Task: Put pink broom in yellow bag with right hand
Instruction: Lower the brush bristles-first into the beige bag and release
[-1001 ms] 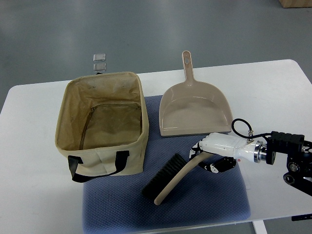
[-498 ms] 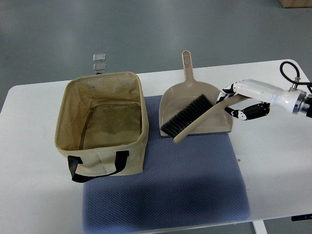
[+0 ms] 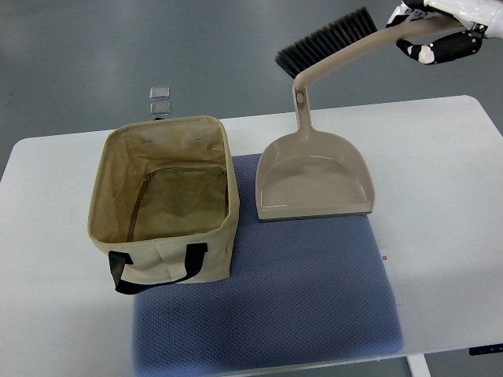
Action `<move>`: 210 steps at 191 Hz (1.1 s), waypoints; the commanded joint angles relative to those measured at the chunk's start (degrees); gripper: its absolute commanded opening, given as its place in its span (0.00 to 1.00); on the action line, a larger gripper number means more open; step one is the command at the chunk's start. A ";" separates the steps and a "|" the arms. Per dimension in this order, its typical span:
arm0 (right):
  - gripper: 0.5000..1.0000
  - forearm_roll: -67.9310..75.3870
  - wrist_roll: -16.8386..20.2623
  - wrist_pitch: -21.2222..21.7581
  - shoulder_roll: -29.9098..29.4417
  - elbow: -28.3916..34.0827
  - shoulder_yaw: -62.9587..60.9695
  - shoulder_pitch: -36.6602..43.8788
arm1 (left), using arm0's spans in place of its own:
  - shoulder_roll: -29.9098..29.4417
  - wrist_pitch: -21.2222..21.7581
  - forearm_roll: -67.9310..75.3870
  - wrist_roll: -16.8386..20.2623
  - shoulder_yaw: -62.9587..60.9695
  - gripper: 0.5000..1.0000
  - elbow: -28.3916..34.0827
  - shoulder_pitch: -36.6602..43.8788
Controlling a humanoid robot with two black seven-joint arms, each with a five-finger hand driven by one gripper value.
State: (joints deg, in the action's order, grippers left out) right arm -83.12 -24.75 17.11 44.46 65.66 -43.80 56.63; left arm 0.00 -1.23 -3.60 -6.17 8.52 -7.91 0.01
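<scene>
Surface: we found a white table with a blue textured mat laid over its near middle part.
Room: we noted plain grey floor beyond the table's far edge, with two small clear square items lying on it just behind the bag.
Yellow bag: it stood open on the left part of the mat and table, black strap handle hanging on its near side; we saw only lining inside.
Dustpan: it lay flat on the far right part of the mat, handle pointing away from the robot.
Right hand: we observed it at the top right corner, raised well above the table; its arm was largely cut off by the picture's edge.
Fingers: we recorded them curled closed around the handle end of the broom, gripping it.
Pink broom: it was held in the air, slanting down to the left, dark bristles uppermost; its lower tip overlapped the dustpan handle's end in the view. It was well apart from the bag and not in it.
</scene>
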 commanded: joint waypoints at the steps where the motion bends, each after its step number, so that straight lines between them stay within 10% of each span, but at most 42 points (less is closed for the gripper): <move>1: 0.00 -0.91 0.76 0.03 -6.67 -1.85 0.74 2.43 | 0.00 0.00 0.00 0.02 0.00 1.00 0.00 0.08; 62: 0.00 -8.46 2.16 -0.85 -24.60 -11.52 3.11 4.27 | 0.00 0.00 0.00 0.02 0.00 1.00 0.00 -0.01; 164: 0.08 -13.12 2.16 -9.55 -29.87 -11.69 14.53 3.92 | 0.00 0.00 0.00 -0.07 0.00 1.00 0.00 -0.01; 185: 0.23 -13.12 2.16 -11.31 -31.63 -11.69 14.62 4.10 | 0.00 0.00 0.00 0.02 0.00 1.00 0.00 -0.01; 210: 0.70 -12.95 2.16 -12.80 -31.81 -11.69 14.27 4.19 | 0.00 0.00 0.00 0.02 0.00 1.00 0.00 -0.01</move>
State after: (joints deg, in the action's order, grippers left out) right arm -96.23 -22.59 5.54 12.89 53.96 -29.23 60.70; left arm 0.00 -1.23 -3.60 -6.17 8.53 -7.91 0.02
